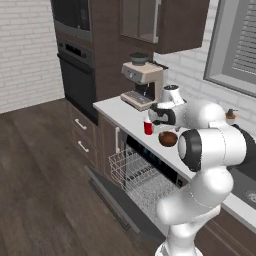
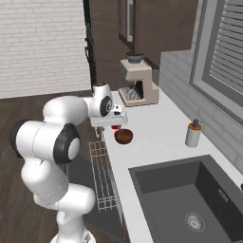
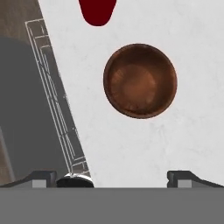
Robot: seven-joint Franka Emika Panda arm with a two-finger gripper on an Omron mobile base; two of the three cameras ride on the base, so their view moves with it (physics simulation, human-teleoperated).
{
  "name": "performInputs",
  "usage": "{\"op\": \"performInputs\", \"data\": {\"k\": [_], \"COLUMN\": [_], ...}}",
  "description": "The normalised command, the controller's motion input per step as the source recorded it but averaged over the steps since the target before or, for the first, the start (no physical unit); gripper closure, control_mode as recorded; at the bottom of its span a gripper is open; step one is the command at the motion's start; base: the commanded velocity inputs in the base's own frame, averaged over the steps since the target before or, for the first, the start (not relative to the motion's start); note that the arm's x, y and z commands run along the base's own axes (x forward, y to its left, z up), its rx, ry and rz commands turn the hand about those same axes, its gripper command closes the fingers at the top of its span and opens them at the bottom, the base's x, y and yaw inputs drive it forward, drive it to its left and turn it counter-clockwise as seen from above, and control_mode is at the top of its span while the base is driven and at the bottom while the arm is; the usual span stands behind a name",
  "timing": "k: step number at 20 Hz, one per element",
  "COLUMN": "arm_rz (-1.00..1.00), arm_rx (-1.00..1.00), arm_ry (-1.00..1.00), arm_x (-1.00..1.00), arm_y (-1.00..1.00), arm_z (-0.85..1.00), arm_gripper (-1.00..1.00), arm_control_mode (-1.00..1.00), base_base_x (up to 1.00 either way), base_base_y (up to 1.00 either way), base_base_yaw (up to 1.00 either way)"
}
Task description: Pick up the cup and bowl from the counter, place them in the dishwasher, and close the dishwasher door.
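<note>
The bowl (image 3: 140, 81) sits upright on the counter (image 3: 175, 140) near its front edge, with the red cup (image 1: 148, 127) just beside it, toward the coffee machine (image 1: 142, 85). Both are free of any grip. The end effector (image 3: 111, 177) hovers above the bowl, fingers spread wide with nothing between them. Below the counter edge the dishwasher (image 1: 150, 170) stands open: its white wire rack (image 1: 135, 177) is pulled out over the lowered dark door (image 1: 112, 197). Farther along the counter are a soap bottle (image 2: 193, 133) and the dark sink (image 2: 190, 199).
</note>
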Motion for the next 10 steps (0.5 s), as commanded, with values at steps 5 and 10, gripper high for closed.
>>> {"op": "performInputs", "data": {"k": [5,10], "arm_rz": [0.00,0.00], "arm_rx": [-0.05,-0.01], "arm_ry": [0.02,0.00], "arm_x": [0.28,0.46], "arm_y": [0.05,0.00], "arm_z": [-0.60,-0.41], "arm_gripper": [-1.00,-1.00], "arm_control_mode": [-1.00,-1.00], "base_base_x": [0.00,0.00], "base_base_y": [0.00,0.00], "base_base_yaw": [0.00,0.00]}}
